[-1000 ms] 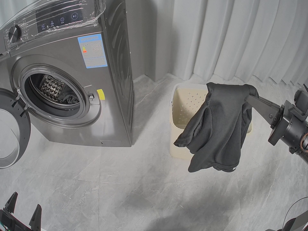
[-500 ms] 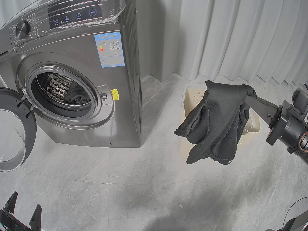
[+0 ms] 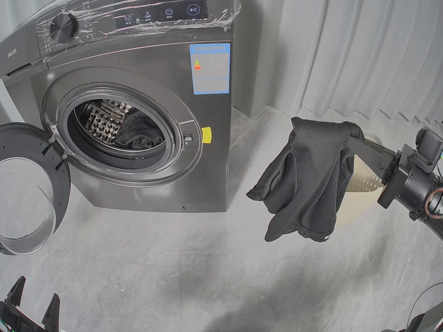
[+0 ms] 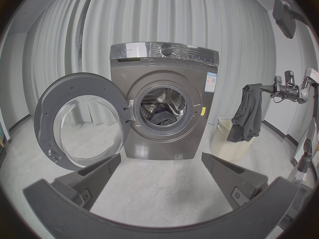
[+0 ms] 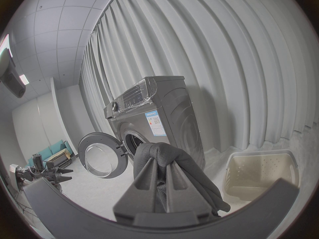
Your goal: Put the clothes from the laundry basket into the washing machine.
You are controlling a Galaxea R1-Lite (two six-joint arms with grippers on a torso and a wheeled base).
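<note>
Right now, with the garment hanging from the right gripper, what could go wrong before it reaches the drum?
The garment hangs long and loose below the right gripper, so its hem might snag on the drum rim or stay hanging out. It is pinched only at a bunched top fold and could slip.

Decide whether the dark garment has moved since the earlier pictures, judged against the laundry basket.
Yes. The dark garment in the right gripper has shifted across the laundry basket toward the washing machine, though the camera turned too.
</note>
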